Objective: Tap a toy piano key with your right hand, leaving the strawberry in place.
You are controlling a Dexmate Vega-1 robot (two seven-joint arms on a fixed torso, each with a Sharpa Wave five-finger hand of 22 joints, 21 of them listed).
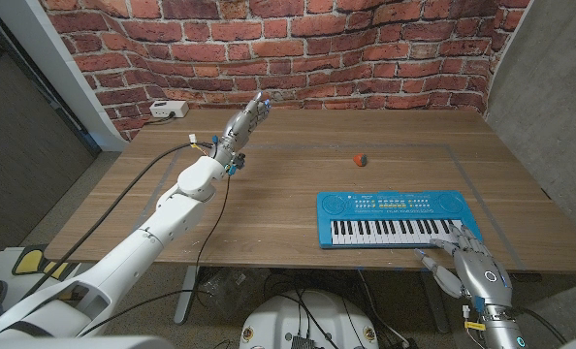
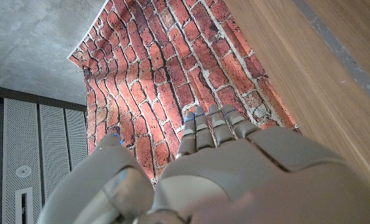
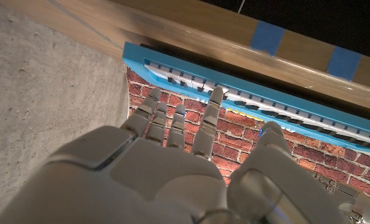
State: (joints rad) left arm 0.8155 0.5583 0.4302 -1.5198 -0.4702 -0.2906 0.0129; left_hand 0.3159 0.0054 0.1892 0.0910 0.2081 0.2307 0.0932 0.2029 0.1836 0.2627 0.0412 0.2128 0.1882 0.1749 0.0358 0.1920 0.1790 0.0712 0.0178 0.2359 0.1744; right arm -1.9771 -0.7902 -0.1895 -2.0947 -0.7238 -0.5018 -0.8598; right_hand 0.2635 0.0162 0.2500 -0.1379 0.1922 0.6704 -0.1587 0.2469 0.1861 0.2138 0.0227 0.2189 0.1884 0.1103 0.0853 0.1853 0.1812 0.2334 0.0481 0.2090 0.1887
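**Fig.: Right hand at the near edge of the toy piano, left hand raised at the far side**

L to R, as seen from the room. A white box (image 1: 169, 109) w/ a cable sits at the far left corner of the wooden surface (image 1: 269, 204), close to the brick wall (image 1: 298, 48). Next, the left arm reaches diagonally over the surface; its left hand (image 1: 247, 119) is held up above the far part, fingers (image 2: 213, 127) stretched out straight and side by side, pointing toward the wall, nothing in them. Right of centre lies the strawberry (image 1: 360, 158), small and red, alone on bare wood, well apart from both hands and beyond the piano. Nearer the front edge sits the toy piano (image 1: 395, 219): blue body, button row along its far side, white and black keys along its near side. At its near right corner is the right hand (image 1: 470, 260), fingers (image 3: 211, 118) extended and slightly spread, empty, tips reaching over the right end of the keys; whether a tip actually touches a key cannot be told. Blue tape strips (image 3: 269, 37) mark the surface edge in the right wrist view.
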